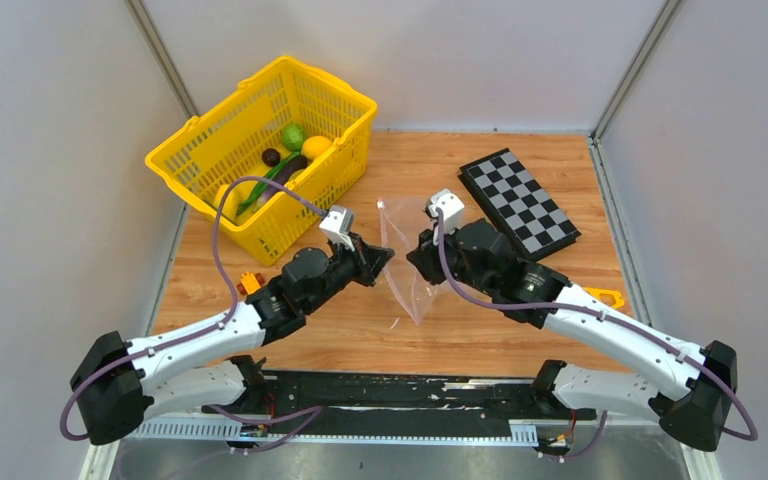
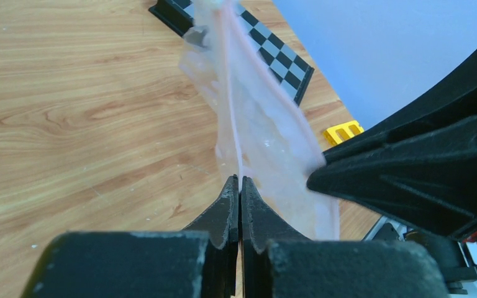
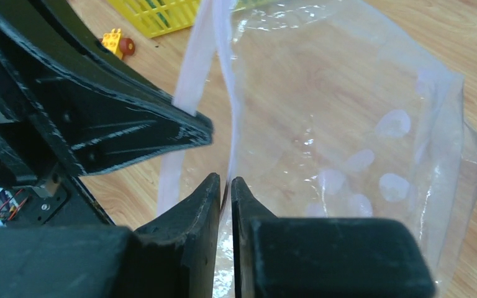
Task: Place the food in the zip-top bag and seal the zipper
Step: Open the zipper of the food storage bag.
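- Your left gripper [image 2: 240, 180] is pinched fully together. The pale pink zipper [image 2: 233, 112] of the zip-top bag [image 2: 267, 136] runs straight into the seam between its fingertips, so it holds the bag by that edge.
- Your right gripper [image 3: 225, 180] is closed down to a thin slit. One side of the bag's mouth edge drops into that slit, and the clear film spreads to the right of the fingers.
- In the right wrist view the other pale strip of the mouth runs off to the left, behind the tip of the left gripper, so the two sides stand apart there.
- From above, the two grippers face each other tip to tip over the middle of the wooden table [image 1: 360, 330], with the bag gathered between them and trailing toward you.
- The bag looks empty in every view.
- The food is well apart from both grippers, in the yellow basket [image 1: 210, 135] at the far left: a green ball [image 1: 293, 136], a lemon [image 1: 316, 147], a dark ball [image 1: 271, 157], an eggplant [image 1: 290, 168] and green pods [image 1: 260, 190].
- A chequerboard [image 1: 520, 205] lies at the far right, and an orange toy car [image 1: 250, 283] sits beside your left arm.
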Robot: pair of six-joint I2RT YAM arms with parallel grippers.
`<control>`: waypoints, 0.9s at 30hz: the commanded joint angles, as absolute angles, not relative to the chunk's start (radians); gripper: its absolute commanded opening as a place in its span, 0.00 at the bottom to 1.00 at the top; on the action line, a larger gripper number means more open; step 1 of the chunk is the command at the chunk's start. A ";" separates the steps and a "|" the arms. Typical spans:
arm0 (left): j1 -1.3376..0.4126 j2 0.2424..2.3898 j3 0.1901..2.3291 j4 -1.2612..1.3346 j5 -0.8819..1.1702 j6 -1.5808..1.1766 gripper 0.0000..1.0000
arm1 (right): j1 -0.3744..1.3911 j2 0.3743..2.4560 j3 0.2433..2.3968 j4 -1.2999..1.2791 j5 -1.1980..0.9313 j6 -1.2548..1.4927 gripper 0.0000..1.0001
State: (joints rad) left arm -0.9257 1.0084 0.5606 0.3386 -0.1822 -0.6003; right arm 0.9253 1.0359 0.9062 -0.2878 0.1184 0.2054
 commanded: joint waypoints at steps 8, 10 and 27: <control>-0.951 1.050 0.640 0.340 -0.189 -0.626 0.00 | 1.051 1.143 1.054 -0.405 0.308 0.168 0.30; -0.954 1.050 0.643 0.338 -0.191 -0.629 0.00 | 1.061 1.163 1.066 -0.430 0.393 0.173 0.31; -0.957 1.048 0.649 0.322 -0.226 -0.624 0.00 | 1.144 1.178 1.001 -0.258 0.596 0.103 0.03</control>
State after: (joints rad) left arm -0.9497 1.0500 0.6056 0.3096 -0.1944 -0.6235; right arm 1.1252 1.1824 0.9997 -0.3473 0.5240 0.1047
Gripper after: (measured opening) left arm 0.009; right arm 0.111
